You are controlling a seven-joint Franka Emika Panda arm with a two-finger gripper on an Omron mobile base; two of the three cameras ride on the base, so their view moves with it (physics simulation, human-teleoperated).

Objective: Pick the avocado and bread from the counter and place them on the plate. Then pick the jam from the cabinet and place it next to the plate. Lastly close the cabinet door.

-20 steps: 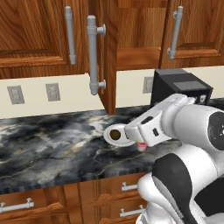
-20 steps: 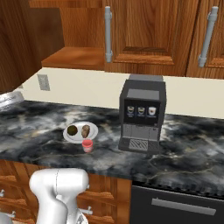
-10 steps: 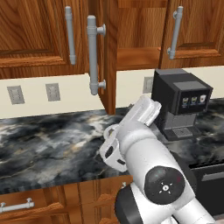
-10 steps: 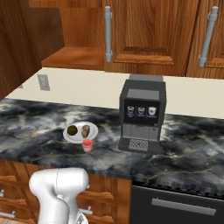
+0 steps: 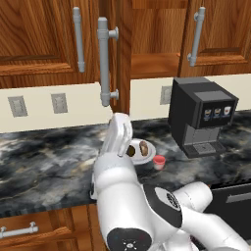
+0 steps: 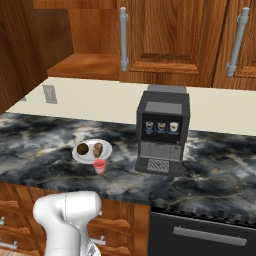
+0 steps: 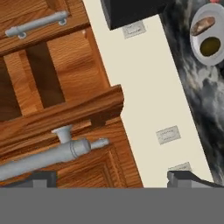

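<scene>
On the counter lies a white plate holding the dark avocado and the brown bread. The small pink jam jar stands just beside the plate. The wooden cabinet door hangs open, its grey bar handle close ahead of my gripper. The gripper is open, its fingertips far apart with nothing between them. My white forearm rises in front of the plate in the left base view.
A black coffee machine stands on the marble counter right of the plate. The open cabinet's bare shelf is above the plate. Wall outlets dot the cream backsplash. Closed cabinet doors with grey handles flank the opening.
My arm has swung away from the jam and plate, turned left and lifted up toward the open door's handle. The plate, food and jam have stayed put.
</scene>
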